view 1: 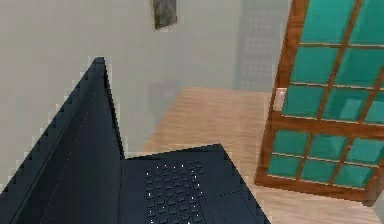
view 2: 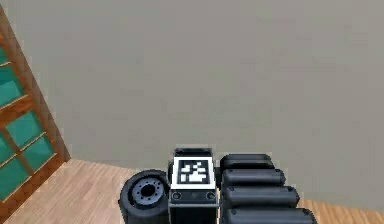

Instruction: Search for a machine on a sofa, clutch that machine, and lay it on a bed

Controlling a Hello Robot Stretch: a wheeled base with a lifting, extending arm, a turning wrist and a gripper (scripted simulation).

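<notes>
Low down, arm (view 2: 255, 185) before grey wall (view 2: 200, 70)

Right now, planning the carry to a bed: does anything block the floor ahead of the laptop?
Nothing visible does: beyond the laptop, bare wood floor runs to the grey wall. A wooden door with teal panes stands at the forward view's right.

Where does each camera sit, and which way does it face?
Forward view: on the robot, looking ahead and down at an open laptop, wood floor and teal-paned door.
Arm side view: on the robot's body, looking sideways at a grey wall; the dark arm and its marker square show at the bottom.
Both share the door.
</notes>
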